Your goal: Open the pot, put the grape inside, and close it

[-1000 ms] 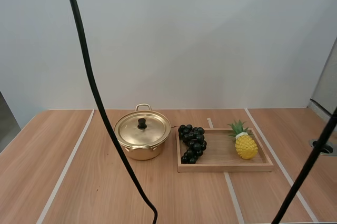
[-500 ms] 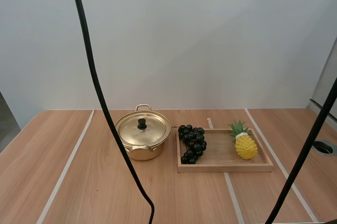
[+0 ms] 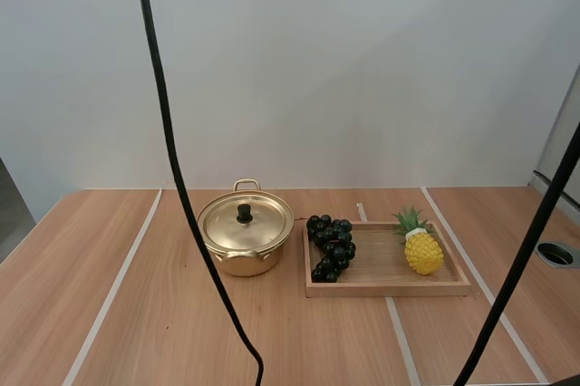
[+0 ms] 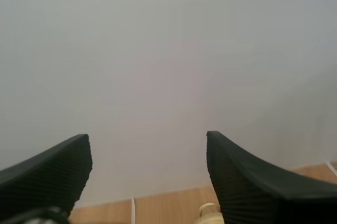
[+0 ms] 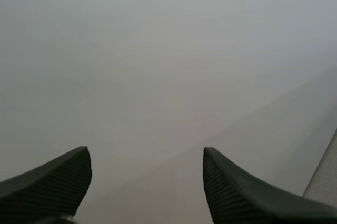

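A gold pot (image 3: 245,243) stands on the table with its lid (image 3: 246,221) on, a black knob in the lid's middle. To its right a bunch of dark grapes (image 3: 332,247) lies at the left end of a wooden tray (image 3: 390,286). My left gripper (image 4: 149,145) is open, its two ribbed fingers wide apart with nothing between them, facing the wall; a sliver of the pot (image 4: 208,214) peeks out by one finger. My right gripper (image 5: 147,158) is open too, with nothing between its fingers, and faces the plain wall.
A yellow toy pineapple (image 3: 421,246) stands on the tray's right half. White stripes run front to back across the wooden table (image 3: 118,313). A round hole (image 3: 557,254) sits near the table's right edge.
The pot, grapes and tray have stayed put.
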### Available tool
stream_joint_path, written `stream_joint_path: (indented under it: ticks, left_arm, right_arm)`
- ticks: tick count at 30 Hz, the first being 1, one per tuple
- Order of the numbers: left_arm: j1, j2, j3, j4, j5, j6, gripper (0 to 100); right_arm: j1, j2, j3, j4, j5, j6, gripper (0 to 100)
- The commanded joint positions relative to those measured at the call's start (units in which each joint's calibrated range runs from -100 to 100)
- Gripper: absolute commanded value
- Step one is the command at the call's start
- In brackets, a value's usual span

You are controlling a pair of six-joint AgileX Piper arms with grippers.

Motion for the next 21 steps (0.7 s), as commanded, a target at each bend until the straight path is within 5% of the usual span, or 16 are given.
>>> stream_joint_path:
  ticks: [1, 12, 21]
  left_arm:
    - [0.11, 3.16, 0.32, -2.59, 0.96, 0.29, 100]
    - [0.11, 4.0, 15.31, -13.23, 0.96, 5.08, 100]
    - [-0.03, 4.0, 33.28, -13.71, 0.82, 9.21, 100]
  right_arm:
    - [-0.2, -0.54, -0.61, -0.33, 0.0, -0.29, 100]
    - [-0.2, -0.54, -0.61, 0.47, 0.0, -0.29, 100]
    - [-0.2, -0.54, -0.61, 0.58, 0.0, -0.29, 100]
